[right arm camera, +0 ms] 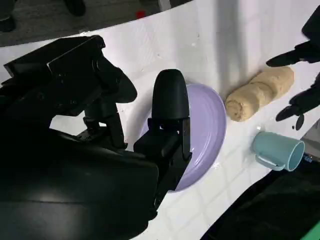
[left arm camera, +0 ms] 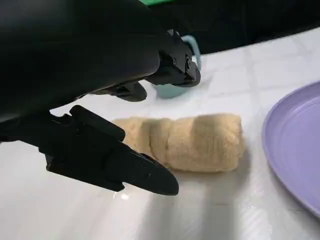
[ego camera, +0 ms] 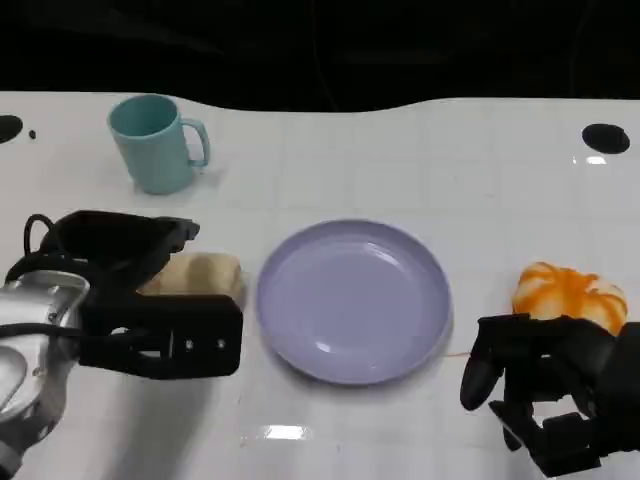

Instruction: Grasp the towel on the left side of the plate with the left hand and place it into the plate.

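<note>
From your right wrist camera, the right hand [right arm camera: 125,130] takes up most of the frame, its black fingers [right arm camera: 170,100] nearly closed and holding nothing. Past them lies the lavender plate [right arm camera: 207,125] on the white table [right arm camera: 200,45]. Just beside the plate's rim sits the rolled tan towel [right arm camera: 257,92]. The left hand's fingertips [right arm camera: 295,52] flank the towel's far end (contact isn't clear). A teal mug [right arm camera: 277,150] stands near the towel.

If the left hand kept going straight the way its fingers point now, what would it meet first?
Most likely the rolled towel: the left hand has its fingers apart on either side of it, not yet touching. Beyond lies the plate.
</note>
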`<state>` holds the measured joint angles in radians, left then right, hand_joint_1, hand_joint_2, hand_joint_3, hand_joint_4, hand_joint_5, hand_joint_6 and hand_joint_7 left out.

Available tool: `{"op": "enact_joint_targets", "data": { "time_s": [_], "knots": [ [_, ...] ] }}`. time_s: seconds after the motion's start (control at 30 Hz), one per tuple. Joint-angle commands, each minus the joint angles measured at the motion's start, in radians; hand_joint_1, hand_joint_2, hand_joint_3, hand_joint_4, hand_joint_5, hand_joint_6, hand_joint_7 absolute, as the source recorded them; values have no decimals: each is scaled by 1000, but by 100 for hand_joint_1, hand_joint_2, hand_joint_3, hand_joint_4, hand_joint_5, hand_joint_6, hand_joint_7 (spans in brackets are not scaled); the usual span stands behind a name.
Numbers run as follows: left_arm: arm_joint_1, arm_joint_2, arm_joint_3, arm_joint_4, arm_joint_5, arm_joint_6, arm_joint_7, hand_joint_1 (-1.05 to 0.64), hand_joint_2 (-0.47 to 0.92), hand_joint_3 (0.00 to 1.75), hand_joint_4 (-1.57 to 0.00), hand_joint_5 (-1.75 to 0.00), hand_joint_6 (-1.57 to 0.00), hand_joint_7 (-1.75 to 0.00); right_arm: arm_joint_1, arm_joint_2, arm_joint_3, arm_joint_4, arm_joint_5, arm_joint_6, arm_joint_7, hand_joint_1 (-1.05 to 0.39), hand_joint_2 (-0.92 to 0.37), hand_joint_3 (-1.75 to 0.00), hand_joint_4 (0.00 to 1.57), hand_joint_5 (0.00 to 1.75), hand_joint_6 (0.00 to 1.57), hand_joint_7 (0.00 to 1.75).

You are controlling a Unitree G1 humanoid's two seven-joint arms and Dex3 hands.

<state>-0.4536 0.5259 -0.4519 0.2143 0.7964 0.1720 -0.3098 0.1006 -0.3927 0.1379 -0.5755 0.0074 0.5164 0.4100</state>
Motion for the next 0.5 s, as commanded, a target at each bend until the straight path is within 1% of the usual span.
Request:
{"op": "enact_joint_targets", "data": {
  "time_s": [0.03,0.1,0.2,0.23,0.33,0.4,0.47,0.5],
  "knots": [
    [-63,-33,-28,158,20,-44,45,-54,86,0,-39,-13,-34,-2,-4,-5,-3,0,2,-12,0,4,-57,-109,69,168,70,143],
    [-96,-57,-45,251,27,-65,61,-54,86,0,-40,-12,-34,-2,-2,-5,-3,-2,3,-8,-1,4,-57,-109,69,167,69,143],
    [-121,-72,-55,318,29,-81,73,-53,88,1,-40,-11,-34,-1,-2,-5,-3,-2,3,-6,-1,4,-57,-109,68,167,69,143],
    [-134,-81,-60,367,23,-96,78,-53,89,1,-40,-10,-34,-1,-1,-6,-3,-5,2,-7,-1,4,-57,-109,68,168,69,143],
    [-161,-104,-69,514,2,-158,117,-48,92,11,-42,-9,-38,-2,2,-8,-3,-10,1,-8,0,4,-57,-109,68,168,69,143],
    [-161,-114,-59,573,-13,-196,173,-42,92,15,-48,-11,-45,-5,2,-9,-5,-10,3,-7,1,4,-57,-109,69,168,70,143],
    [-159,-121,-56,615,-21,-223,235,-33,92,20,-63,-16,-59,-8,2,-10,-5,-10,3,-7,2,3,-57,-109,69,168,70,143],
    [-152,-124,-45,629,-33,-248,285,-31,92,21,-67,-18,-63,-9,1,-10,-6,-9,3,-7,3,3,-56,-109,69,168,70,143]
  ]
}}
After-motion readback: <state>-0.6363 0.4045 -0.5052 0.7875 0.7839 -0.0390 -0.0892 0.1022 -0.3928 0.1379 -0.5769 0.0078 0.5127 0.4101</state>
